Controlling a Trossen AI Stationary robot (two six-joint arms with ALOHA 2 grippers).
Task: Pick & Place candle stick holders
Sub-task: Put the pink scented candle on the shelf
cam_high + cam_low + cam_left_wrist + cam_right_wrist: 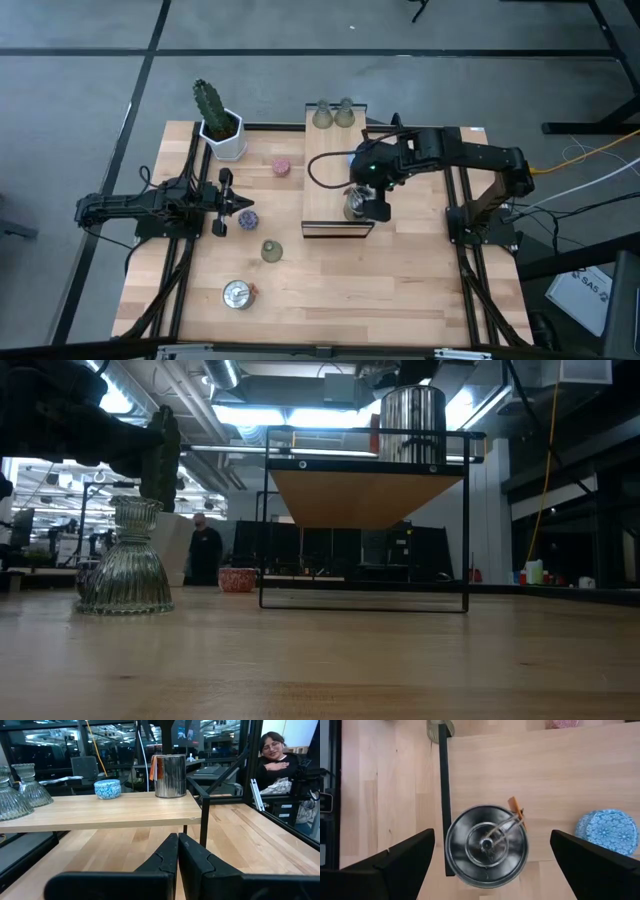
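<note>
Shiny silver holder [486,845], blue floral-patterned holder [608,831]

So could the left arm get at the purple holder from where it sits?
Probably yes: the left gripper, fingers shut, sits right beside the purple holder on open tabletop, nothing between them, though it would have to open first.

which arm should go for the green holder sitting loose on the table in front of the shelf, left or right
Left, probably. The left gripper is shut and empty, on the olive-green holder's side of the table. The right gripper hangs open over the silver holder on the wooden board.
</note>
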